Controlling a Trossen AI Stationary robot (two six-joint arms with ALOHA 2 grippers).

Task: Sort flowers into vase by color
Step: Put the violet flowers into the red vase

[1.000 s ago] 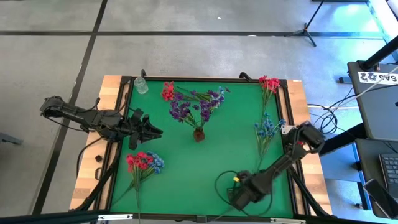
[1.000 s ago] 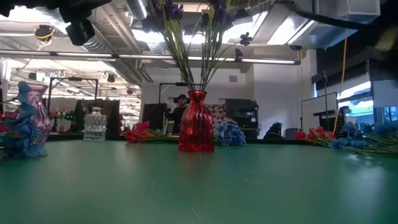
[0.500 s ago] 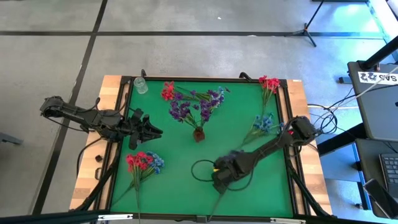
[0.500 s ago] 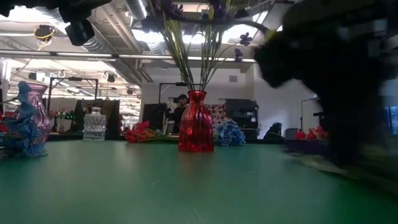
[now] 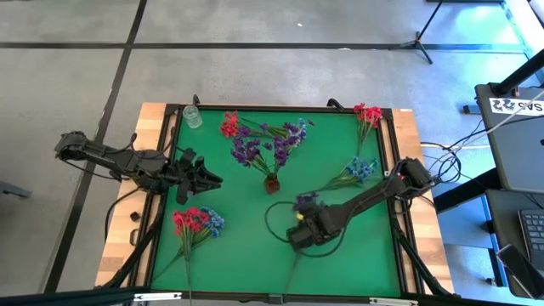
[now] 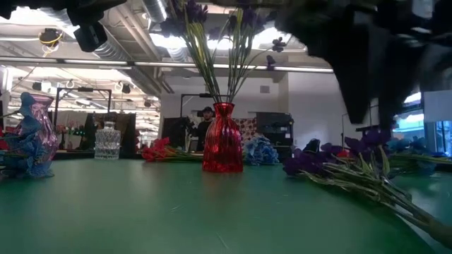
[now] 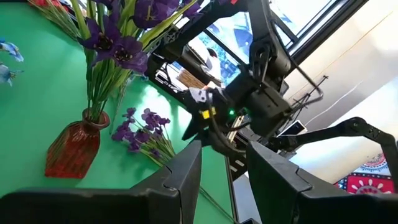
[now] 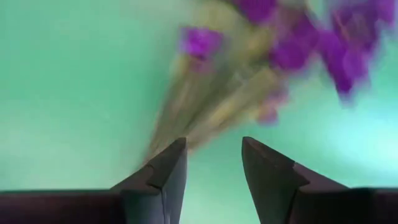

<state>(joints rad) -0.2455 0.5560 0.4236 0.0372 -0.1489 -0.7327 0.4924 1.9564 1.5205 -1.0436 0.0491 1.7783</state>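
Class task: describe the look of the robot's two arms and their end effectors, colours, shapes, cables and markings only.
Both arms are dark, slim and jointed. The right arm trails looping black cables and shows small yellow and green spots near its wrist. The left end effector and right end effector each have two dark, wedge-shaped fingers. No lettering is readable.

We see open green desk along the near edge, between the red-and-blue bunch and the right gripper. The red vase and its purple spray block the middle.
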